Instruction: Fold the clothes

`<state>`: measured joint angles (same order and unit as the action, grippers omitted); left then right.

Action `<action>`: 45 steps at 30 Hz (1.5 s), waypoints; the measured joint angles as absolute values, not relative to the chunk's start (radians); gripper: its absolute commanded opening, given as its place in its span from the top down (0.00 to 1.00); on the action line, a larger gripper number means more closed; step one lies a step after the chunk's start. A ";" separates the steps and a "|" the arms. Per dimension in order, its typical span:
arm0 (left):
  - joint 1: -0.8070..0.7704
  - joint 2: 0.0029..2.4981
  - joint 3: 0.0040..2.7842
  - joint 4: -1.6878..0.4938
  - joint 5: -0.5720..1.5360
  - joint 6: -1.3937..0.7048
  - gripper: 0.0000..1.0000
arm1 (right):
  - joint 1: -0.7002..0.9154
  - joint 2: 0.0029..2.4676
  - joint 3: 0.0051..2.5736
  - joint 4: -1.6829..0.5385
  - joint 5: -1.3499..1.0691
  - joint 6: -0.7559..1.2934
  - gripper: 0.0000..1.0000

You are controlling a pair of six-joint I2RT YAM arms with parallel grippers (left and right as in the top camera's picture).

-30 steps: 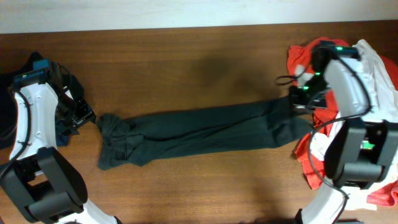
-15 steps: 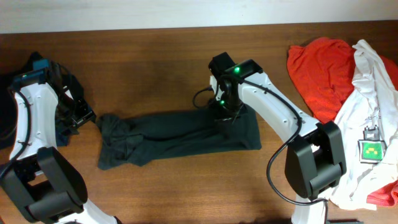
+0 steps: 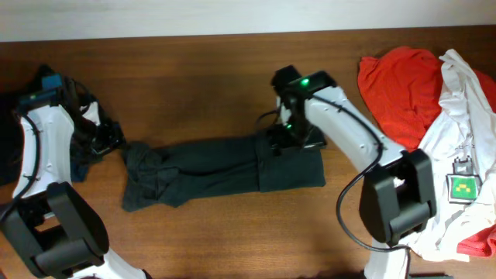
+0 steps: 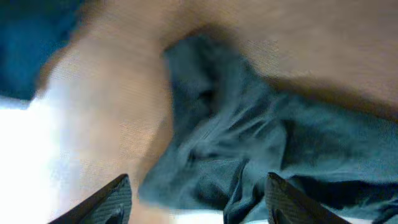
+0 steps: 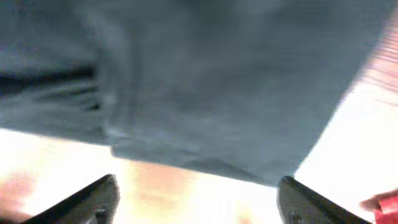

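Note:
A dark piece of the clothes [image 3: 209, 172] lies in a long band across the middle of the table, its right end folded back over itself. My right gripper [image 3: 289, 142] hovers open over that folded part. In the right wrist view the folded edge [image 5: 205, 81] lies beyond the wide, empty fingers [image 5: 93, 200]. My left gripper [image 3: 114, 142] is open at the cloth's bunched left end. In the left wrist view the crumpled cloth [image 4: 261, 143] lies just ahead of the spread fingers [image 4: 112, 199], which grip none of it.
A red shirt [image 3: 399, 85] and a white shirt [image 3: 465, 116] are heaped at the table's right edge beside the right arm's base. Dark blue cloth [image 3: 12, 151] lies at the far left, behind the left arm, and shows as blue cloth [image 4: 31, 43] in the left wrist view.
My right gripper carried the dark cloth's right end leftward over the middle, then opened and let it go. My left gripper opened wider and shifted slightly right.

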<state>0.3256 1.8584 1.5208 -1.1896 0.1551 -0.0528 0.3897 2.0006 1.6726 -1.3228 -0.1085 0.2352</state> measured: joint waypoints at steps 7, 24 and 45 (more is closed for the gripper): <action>0.324 1.859 1.282 -0.962 0.275 0.144 0.28 | 0.231 2.001 1.673 -1.403 -0.079 0.236 0.01; 0.203 1.999 1.282 -1.000 0.319 0.199 0.42 | 0.231 2.001 1.673 -1.398 -0.078 0.224 0.01; 0.306 2.091 1.946 -1.655 0.041 -0.013 0.99 | 0.037 2.002 1.674 -1.372 -0.075 0.120 0.02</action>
<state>0.3058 2.0907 1.9457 -1.6550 0.0406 -0.0128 0.0372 2.0022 1.6737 -1.3724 -0.0750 0.1196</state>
